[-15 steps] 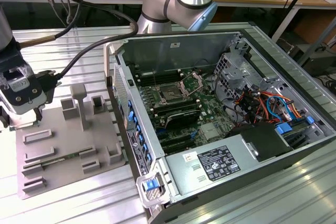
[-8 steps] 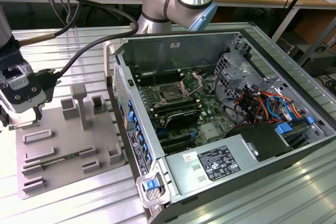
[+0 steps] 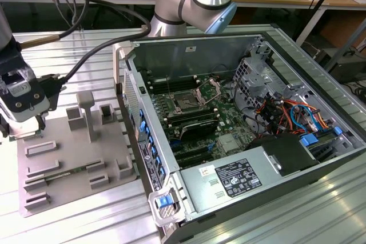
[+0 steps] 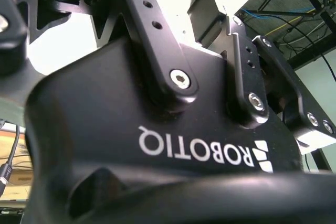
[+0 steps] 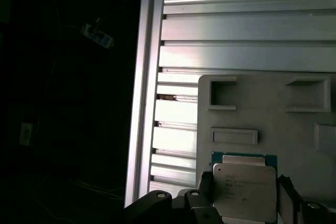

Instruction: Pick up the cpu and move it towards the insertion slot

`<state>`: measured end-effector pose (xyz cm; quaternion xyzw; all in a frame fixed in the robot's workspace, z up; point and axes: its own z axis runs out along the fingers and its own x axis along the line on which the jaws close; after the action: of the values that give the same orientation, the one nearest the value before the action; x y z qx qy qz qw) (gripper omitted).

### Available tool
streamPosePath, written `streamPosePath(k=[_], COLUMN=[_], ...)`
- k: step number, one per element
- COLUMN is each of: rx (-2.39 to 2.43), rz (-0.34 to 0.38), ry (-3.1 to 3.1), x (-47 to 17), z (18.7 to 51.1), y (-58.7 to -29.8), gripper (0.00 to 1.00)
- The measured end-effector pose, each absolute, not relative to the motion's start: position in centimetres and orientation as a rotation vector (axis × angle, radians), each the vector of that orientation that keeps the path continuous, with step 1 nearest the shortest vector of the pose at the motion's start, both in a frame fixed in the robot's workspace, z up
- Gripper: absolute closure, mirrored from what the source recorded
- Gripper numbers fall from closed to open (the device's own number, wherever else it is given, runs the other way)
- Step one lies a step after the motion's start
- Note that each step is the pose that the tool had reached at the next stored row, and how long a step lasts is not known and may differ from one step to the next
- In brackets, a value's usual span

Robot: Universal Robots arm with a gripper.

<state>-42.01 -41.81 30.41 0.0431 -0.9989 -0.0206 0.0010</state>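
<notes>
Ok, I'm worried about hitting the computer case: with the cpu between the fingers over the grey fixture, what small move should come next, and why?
Probably a straight lift. The fingers clamp the cpu over the grey fixture, and the case wall stands between the gripper and the insertion slot, so height likely comes before sideways travel.

Exterior view evenly bright; glare on aluminium table [image 3: 311,210]; first wrist view half dark.
</notes>
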Motion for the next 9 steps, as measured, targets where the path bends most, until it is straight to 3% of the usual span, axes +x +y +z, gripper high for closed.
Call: streamPosePath(k=[9], rx=[0.135], rz=[-0.065], ry=[-3.136], x=[-42.00], z=[30.88], y=[-41.81], gripper=[0.45])
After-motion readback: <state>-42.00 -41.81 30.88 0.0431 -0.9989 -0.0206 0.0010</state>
